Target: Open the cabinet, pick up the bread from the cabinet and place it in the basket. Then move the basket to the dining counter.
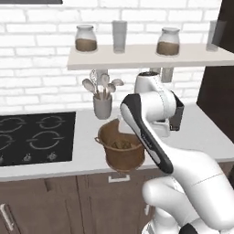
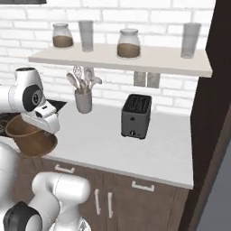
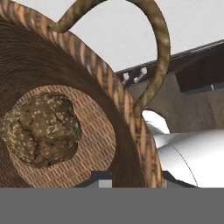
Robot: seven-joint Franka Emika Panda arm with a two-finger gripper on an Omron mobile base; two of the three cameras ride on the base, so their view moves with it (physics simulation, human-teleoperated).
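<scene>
Down at the basket's [image 1: 121, 153] rolled rim, the jaws stand nearly closed, one fingertip inside the wall and one outside in the hand view, so I judge them clamped on the rim just below the looped side handle [image 3: 148, 48]. The gripper [image 2: 45, 118] itself sits at the right edge of the basket in the right base view.

The bread [image 3: 40, 129] lies on the woven bottom of the basket, so the fetching and dropping-in look done. What is left is the carry: the basket sits at, or just above, the front edge of the white tabletop [image 2: 135, 151] beside the black cooktop [image 1: 36, 137]; whether it is lifted clear I cannot tell. The dining counter is the goal yet to be reached.

Nearby, the grey utensil pot [image 1: 102, 106] stands just behind the basket, close enough to be clipped on a swing back. The toaster [image 2: 135, 116] stands well apart to the right, and the shelf [image 2: 122, 58] with jars hangs overhead, limiting a high lift.
</scene>
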